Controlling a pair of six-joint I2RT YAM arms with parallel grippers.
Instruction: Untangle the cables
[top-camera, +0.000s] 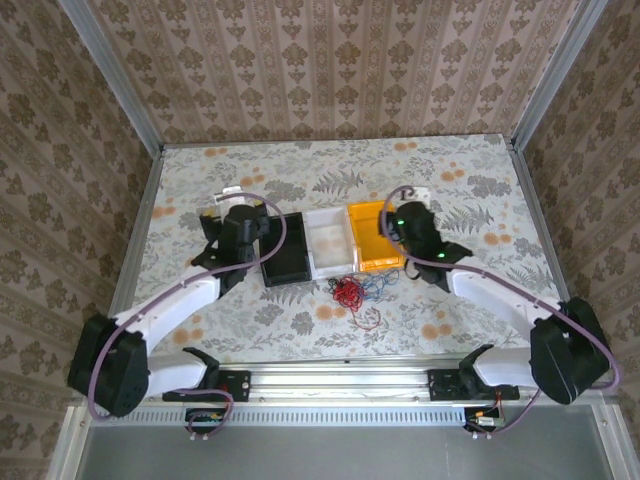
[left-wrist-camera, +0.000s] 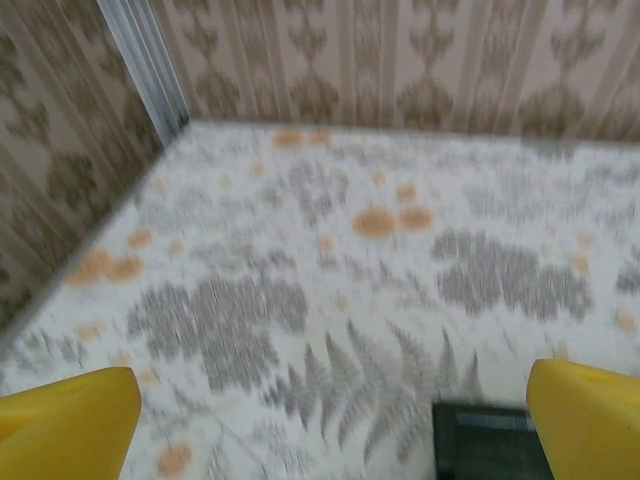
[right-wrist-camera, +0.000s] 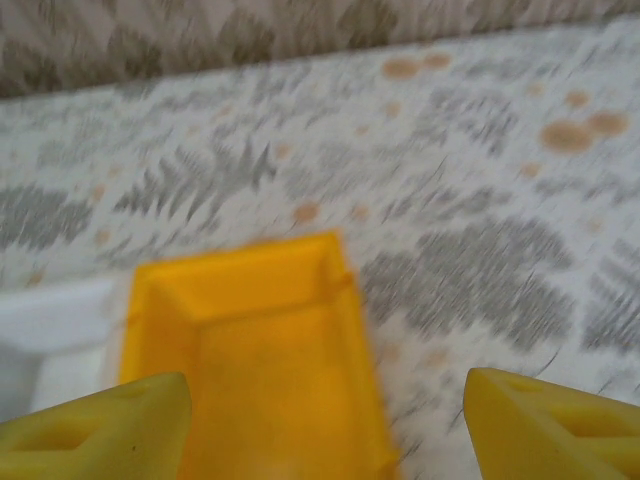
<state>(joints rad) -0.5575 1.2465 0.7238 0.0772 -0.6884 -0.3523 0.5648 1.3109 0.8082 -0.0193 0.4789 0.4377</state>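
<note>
From above, the cables (top-camera: 352, 295) lay in one small knot on the table (top-camera: 470, 160), just in front of a row of three bins: black (top-camera: 285, 262), white (top-camera: 330, 243) and yellow (top-camera: 372, 238). The red wire (top-camera: 347, 291) made the thick middle of the knot, and the blue wire (top-camera: 378, 284) spread toward the right. No arm touched them, so I judged that the untangling was not yet begun and the step in hand was the approach. In the left wrist view, the left pincer (left-wrist-camera: 332, 385) stood wide open and held nothing. It looked over bare table, with a corner of the black bin low at the right. In the right wrist view, the right pincer (right-wrist-camera: 328, 380) had its fingers well apart and also held nothing, with the yellow bin under it. The next move probably called for bringing one pincer to the near side of the bins, lowering it on a single outer loop, and pinching only that wire.
</note>
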